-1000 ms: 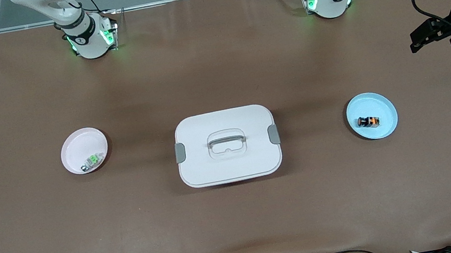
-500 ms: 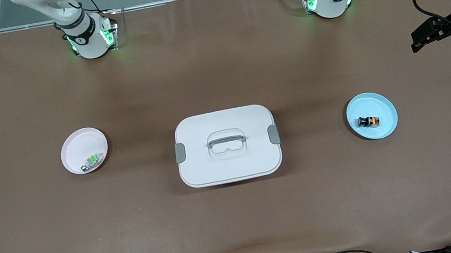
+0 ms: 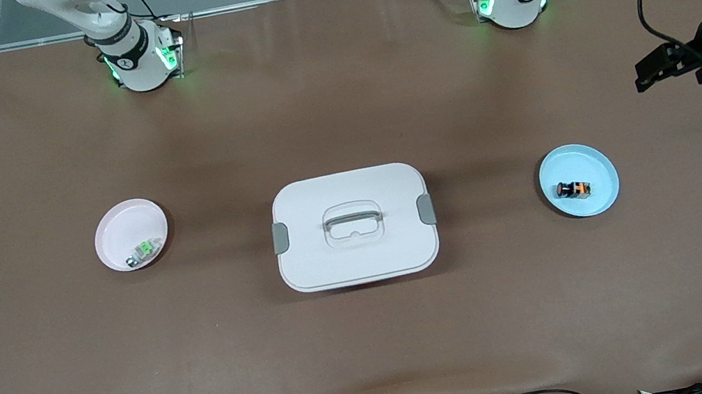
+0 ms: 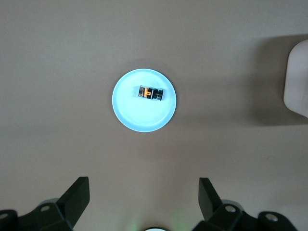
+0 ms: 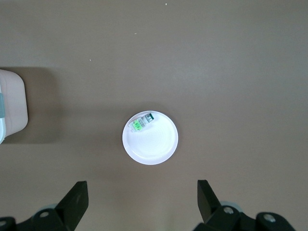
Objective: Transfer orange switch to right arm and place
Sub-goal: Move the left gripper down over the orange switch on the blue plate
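We are right at the start, and nothing of the job is done yet. The orange switch (image 3: pixel 574 190) lies on its side in the blue plate (image 3: pixel 596 168), at the middle right of the front picture. In the left wrist picture we see the switch just above the middle, resting on that same plate.

Our left gripper (image 4: pixel 144 202) hangs high over the table near the blue plate. Its fingers (image 4: pixel 77 195) are spread wide and hold nothing. In the front picture it shows at the right edge.

Our right gripper (image 5: pixel 142 202) hangs over the pink plate (image 5: pixel 159 151), also spread wide and empty. That arm waits. In the pink plate lies a green-and-clear part (image 5: pixel 142 122), which is not ours to move.

A white box with a lid (image 3: pixel 353 226) sits in the middle of the front picture, between the two plates.

All the steps are left, we think. We must go down, pick up the switch, hand it to the right gripper, and set it down.
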